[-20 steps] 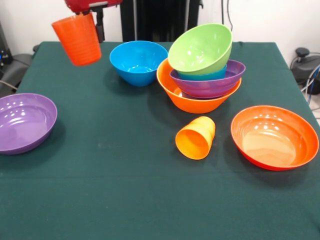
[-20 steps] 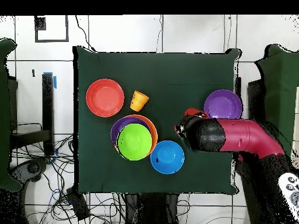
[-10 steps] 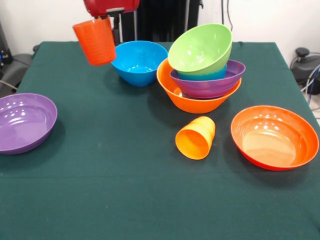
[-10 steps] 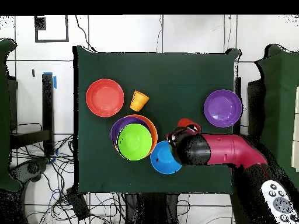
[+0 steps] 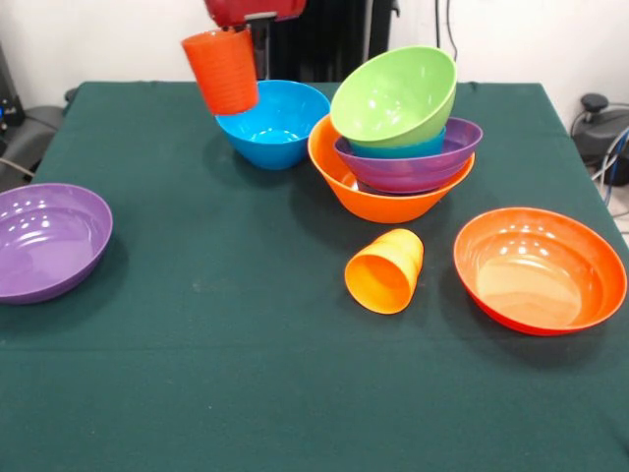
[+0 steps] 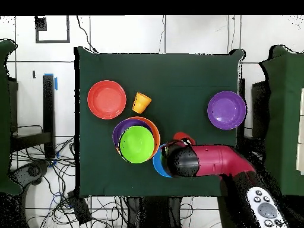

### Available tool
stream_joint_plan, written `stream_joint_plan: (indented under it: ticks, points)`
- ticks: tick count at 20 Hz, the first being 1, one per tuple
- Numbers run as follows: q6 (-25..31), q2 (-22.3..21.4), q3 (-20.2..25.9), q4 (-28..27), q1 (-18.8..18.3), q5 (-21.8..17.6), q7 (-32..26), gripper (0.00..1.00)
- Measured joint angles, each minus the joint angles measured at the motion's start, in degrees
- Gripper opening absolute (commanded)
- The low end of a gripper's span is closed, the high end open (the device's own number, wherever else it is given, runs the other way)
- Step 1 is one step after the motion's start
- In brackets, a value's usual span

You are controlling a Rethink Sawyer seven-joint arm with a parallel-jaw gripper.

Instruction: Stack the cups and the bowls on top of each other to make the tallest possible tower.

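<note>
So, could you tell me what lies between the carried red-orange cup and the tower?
In the front view, the blue bowl sits between the red-orange cup and the tower.

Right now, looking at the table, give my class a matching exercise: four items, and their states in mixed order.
Things:
1. red-orange cup
2. yellow-orange cup
3. green bowl
4. lone purple bowl

States:
A. on its side on the cloth
B. tilted on top of the tower
C. held in the air at the gripper
D. upright by itself near a table edge

Pairs: 1-C, 2-A, 3-B, 4-D
</note>
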Motion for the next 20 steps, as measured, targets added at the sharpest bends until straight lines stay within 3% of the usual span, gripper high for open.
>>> stream_joint_plan:
  ticks: [10,20]
  points:
    - [-6.7,0.1,-5.7,1.9,8.1,0.0,6.7,0.0]
    - [-8.7,0.1,-9.0,2.4,11.4,0.0,10.1,0.0]
